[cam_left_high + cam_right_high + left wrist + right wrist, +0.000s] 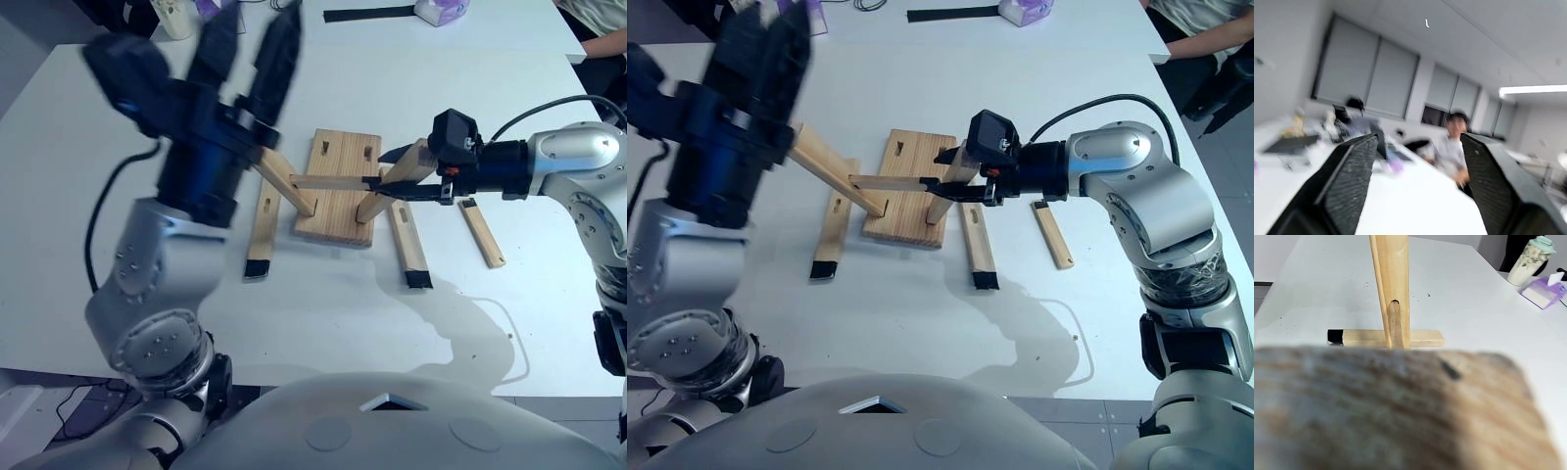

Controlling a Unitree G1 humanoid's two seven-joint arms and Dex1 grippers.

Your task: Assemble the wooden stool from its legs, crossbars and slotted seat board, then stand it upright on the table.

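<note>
Pale wooden slotted seat board (338,211) lies flat, well in from the white table's (411,88) edges. Two square legs slant up from it, joined by one thin crossbar (333,182). The right gripper (955,171) clamps the right-hand leg (375,206), hiding its middle. Three loose sticks (409,245) lie flat beside the board, all of them black-tipped. The left gripper (250,49) hovers blurred and empty, its ribbed fingers (1352,186) spread.

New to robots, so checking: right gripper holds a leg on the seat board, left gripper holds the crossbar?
No: left wrist view shows the left gripper open and empty. The right gripper does hold a leg on the seat board.
</note>
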